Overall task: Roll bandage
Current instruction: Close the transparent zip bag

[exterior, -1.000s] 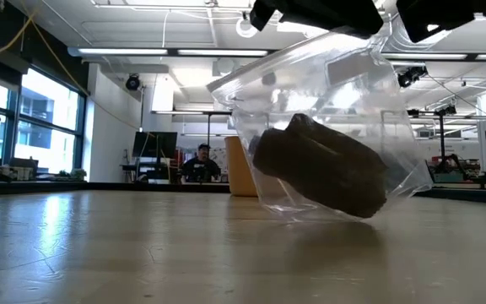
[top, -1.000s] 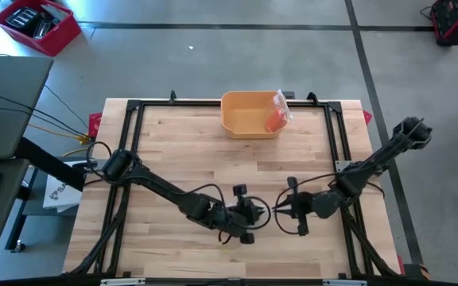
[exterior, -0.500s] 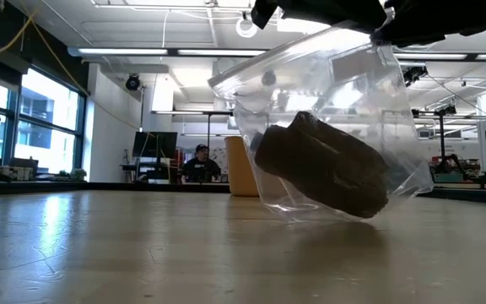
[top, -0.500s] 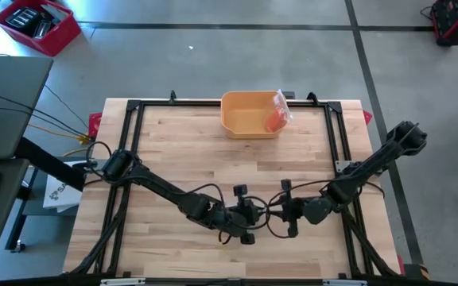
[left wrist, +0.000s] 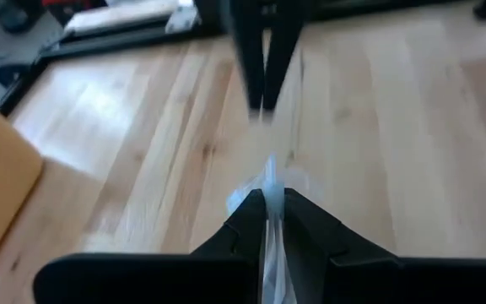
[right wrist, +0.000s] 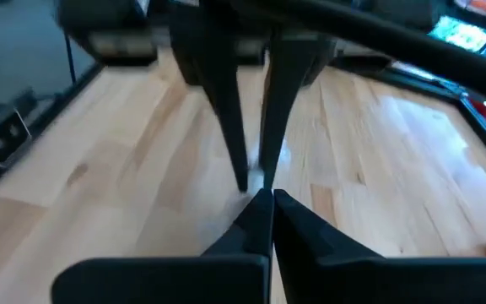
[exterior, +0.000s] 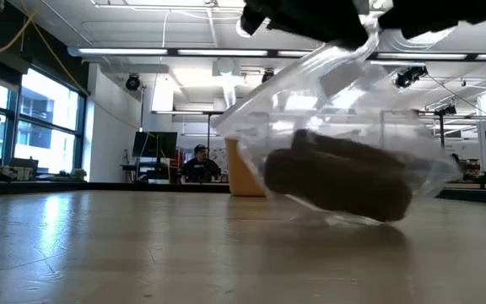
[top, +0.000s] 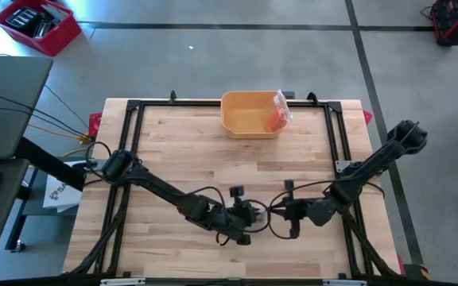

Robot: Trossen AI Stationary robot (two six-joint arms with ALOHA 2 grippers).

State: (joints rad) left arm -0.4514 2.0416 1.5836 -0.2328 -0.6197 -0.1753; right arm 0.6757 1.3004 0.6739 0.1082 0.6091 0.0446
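Left gripper pinches plastic bag (exterior: pixel 344 143) top edge, mid-table.

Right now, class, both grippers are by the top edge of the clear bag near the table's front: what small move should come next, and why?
Probably open the right gripper and bring it in to the bag's edge by the left fingers. Only the left is pinched shut on the rim of the clear plastic bag, which sags onto the wooden table with the dark bandage roll still inside; holding the rim with both would help open its mouth.
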